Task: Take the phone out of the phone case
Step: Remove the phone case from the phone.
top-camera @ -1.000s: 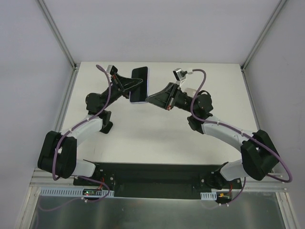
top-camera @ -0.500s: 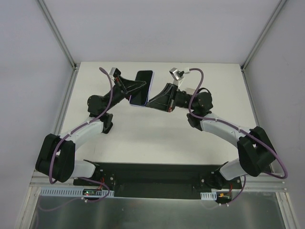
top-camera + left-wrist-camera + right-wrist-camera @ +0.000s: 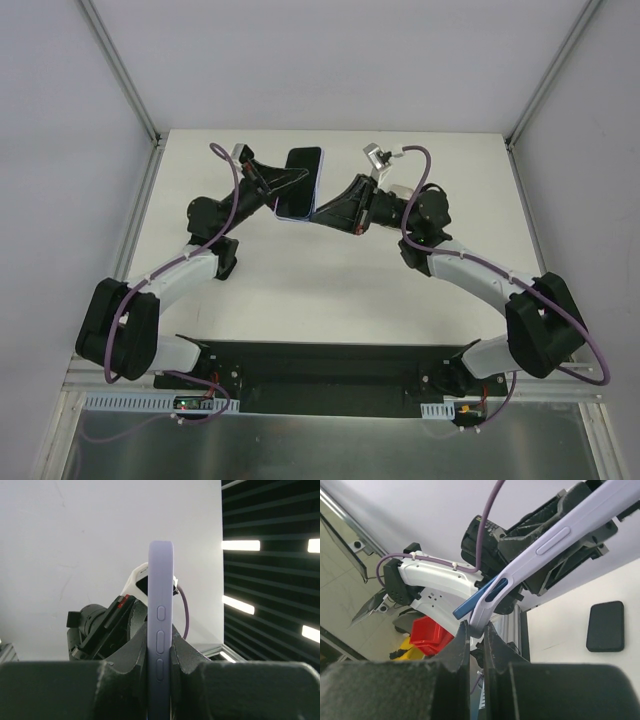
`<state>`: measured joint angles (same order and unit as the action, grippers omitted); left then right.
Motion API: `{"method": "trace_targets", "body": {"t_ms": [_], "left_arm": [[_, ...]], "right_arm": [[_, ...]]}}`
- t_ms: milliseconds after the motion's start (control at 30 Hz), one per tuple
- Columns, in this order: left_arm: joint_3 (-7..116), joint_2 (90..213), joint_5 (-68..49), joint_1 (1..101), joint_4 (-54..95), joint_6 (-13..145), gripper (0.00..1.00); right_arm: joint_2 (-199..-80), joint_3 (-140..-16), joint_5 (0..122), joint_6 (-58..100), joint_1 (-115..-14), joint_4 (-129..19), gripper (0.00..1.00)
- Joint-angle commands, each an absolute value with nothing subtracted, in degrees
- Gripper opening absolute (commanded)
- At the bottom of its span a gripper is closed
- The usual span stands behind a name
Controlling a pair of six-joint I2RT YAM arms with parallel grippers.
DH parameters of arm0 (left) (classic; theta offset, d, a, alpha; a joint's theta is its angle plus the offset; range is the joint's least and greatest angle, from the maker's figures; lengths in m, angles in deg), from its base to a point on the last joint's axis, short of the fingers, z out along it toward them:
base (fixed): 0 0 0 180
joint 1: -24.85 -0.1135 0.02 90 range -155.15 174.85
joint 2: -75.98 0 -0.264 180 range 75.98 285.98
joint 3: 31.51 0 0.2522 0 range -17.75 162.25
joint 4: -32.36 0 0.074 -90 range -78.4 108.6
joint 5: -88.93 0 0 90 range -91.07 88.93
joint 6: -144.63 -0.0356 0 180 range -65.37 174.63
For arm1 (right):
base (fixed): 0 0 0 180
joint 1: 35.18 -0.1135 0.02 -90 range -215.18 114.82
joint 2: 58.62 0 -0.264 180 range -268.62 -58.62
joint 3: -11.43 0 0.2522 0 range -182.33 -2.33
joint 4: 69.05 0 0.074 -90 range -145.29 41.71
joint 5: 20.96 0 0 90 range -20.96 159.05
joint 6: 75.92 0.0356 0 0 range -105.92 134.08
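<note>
A phone (image 3: 302,178) with a dark screen, in a lilac phone case (image 3: 160,595), is held up above the far middle of the table. My left gripper (image 3: 284,186) is shut across the case's faces, whose buttoned edge stands between its fingers (image 3: 125,650). My right gripper (image 3: 317,212) is shut on the case's lower corner (image 3: 479,625). In the right wrist view the phone's blue corner (image 3: 470,606) sticks out of the lilac case (image 3: 555,536) there.
A black pad (image 3: 606,626) lies flat on the white table (image 3: 330,290). Metal frame posts (image 3: 120,70) rise at the table's far corners. A red bin (image 3: 431,632) stands beyond the table's edge.
The phone and both grippers have shifted slightly right and down. The right gripper has stayed shut on the case's lower corner. Both grips held.
</note>
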<state>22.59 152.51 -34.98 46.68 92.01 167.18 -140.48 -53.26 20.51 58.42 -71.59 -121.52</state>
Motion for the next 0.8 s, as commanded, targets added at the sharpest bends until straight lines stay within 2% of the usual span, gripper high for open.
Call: {"method": "trace_targets", "body": {"t_ms": [0, 200, 467, 500, 533, 633, 767], "left_arm": [[24.7, 152.8, -33.8, 48.8, 104.5, 181.5, 0.00], [25.9, 153.1, -34.7, 48.8, 104.8, 180.3, 0.00], [27.8, 154.8, -42.2, 48.9, 102.5, 170.5, 0.00], [27.6, 154.9, -42.6, 49.1, 102.3, 169.5, 0.00], [27.5, 155.3, -43.6, 49.2, 102.0, 167.6, 0.00], [26.6, 156.3, -44.7, 49.6, 102.0, 165.3, 0.00], [26.1, 156.6, -45.4, 50.4, 101.0, 162.0, 0.00]], "right_arm": [[-141.0, -50.4, 27.0, 51.2, -68.9, -116.3, 0.01], [-142.4, -52.0, 34.5, 53.9, -68.3, -105.8, 0.01], [-141.6, -57.2, 46.2, 62.2, -68.7, -87.9, 0.02], [-141.6, -57.9, 46.5, 62.4, -68.8, -87.3, 0.07], [-141.8, -58.7, 46.5, 62.6, -68.8, -86.3, 0.23], [-142.1, -61.6, 48.4, 62.3, -69.5, -81.1, 0.38], [-143.4, -62.4, 50.7, 64.4, -69.7, -78.0, 0.38]]}}
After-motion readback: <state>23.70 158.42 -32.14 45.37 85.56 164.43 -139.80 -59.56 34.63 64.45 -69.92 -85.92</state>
